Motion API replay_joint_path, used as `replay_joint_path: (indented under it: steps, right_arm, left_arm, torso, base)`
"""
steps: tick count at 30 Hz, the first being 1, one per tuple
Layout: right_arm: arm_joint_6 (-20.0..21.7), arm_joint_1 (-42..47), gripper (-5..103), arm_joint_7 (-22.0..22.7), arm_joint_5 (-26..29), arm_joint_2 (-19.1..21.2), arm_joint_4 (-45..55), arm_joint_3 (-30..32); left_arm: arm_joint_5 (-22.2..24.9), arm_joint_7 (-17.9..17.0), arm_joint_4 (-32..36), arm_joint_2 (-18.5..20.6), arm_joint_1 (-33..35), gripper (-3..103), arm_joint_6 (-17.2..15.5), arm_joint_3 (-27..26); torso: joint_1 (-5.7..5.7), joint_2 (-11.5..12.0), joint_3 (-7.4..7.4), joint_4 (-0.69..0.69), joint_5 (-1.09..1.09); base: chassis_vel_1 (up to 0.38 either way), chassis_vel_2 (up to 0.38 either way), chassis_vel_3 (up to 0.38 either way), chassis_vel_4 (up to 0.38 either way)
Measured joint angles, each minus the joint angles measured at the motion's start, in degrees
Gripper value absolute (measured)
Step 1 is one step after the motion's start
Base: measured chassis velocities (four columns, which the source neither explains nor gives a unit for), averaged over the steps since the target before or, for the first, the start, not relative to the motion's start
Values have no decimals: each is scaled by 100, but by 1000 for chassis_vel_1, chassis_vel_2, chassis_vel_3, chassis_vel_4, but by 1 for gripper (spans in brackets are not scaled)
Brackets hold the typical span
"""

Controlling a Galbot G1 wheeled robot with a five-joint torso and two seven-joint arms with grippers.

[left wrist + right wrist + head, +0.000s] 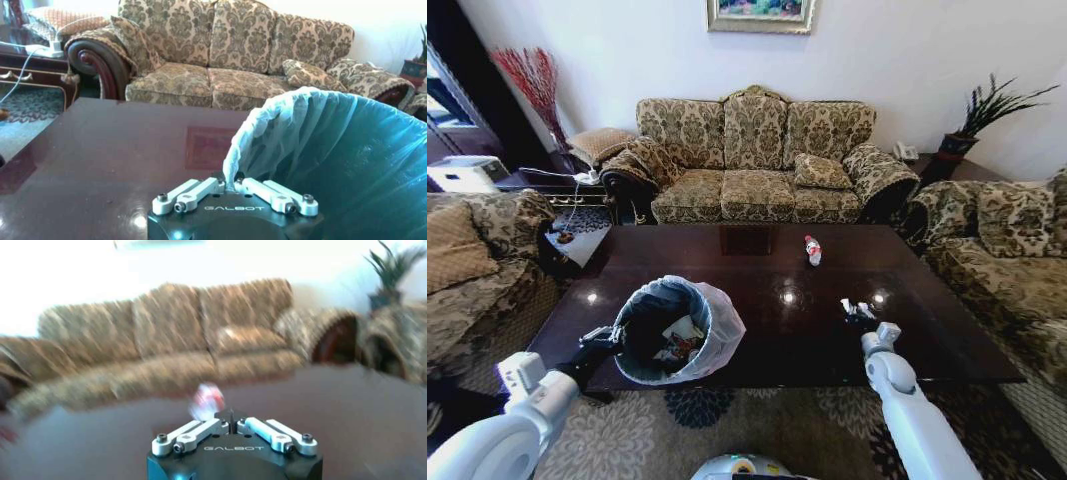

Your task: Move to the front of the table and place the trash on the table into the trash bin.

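Jaws of our left gripper (pixel 231 186) pinch the bag-lined rim of the trash bin (pixel 689 330), held at the desk's (pixel 757 270) near left edge. Right gripper (pixel 231 420) jaws closed, empty, over the desk. The bottle (pixel 813 250) lies mid-desk.

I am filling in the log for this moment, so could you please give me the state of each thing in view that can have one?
trash bin: held tilted at its rim, lined with a bag, trash inside.
left tool: shut on the bin's rim.
right tool: over the table, shut, empty.
bottle: lying on the table, capped.
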State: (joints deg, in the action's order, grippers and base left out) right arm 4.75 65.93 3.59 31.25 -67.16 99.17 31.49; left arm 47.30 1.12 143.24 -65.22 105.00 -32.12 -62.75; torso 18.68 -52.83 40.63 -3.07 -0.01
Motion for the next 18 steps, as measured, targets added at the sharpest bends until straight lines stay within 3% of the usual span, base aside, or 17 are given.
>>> replay_joint_path:
  steps: [5,8,10,12,13,18]
  right_arm:
    - [9,-259,5,-23,-341,38,-690,7]
    - [-73,-592,21,-177,-509,57,-1666,-105]
    - [-97,-645,21,-192,-538,48,-1786,-120]
    - [-185,-896,32,-278,-704,-44,-2309,-183]
    - [-185,-896,32,-278,-704,-44,-2309,-183]
    - [-226,-997,54,-408,-826,-128,-2563,-234]
  left_arm:
    - [11,-3,0,-42,-30,0,0,50]
    - [11,-2,0,-58,-49,0,0,94]
    - [11,-2,0,-57,-53,0,0,97]
    - [11,0,0,-54,-60,0,0,111]
    - [11,0,0,-54,-60,0,0,111]
    - [11,3,0,-71,-58,0,0,121]
  torso:
    - [0,0,0,1,0]
    - [0,1,2,-1,3]
    - [0,1,2,-2,2]
    - [0,2,2,2,2]
    - [0,2,2,2,2]
    - [0,2,1,0,2]
  base:
    - [0,0,0,0]
    - [0,0,0,0]
    - [0,0,0,0]
    - [0,0,0,0]
    - [0,0,0,0]
    - [0,0,0,0]
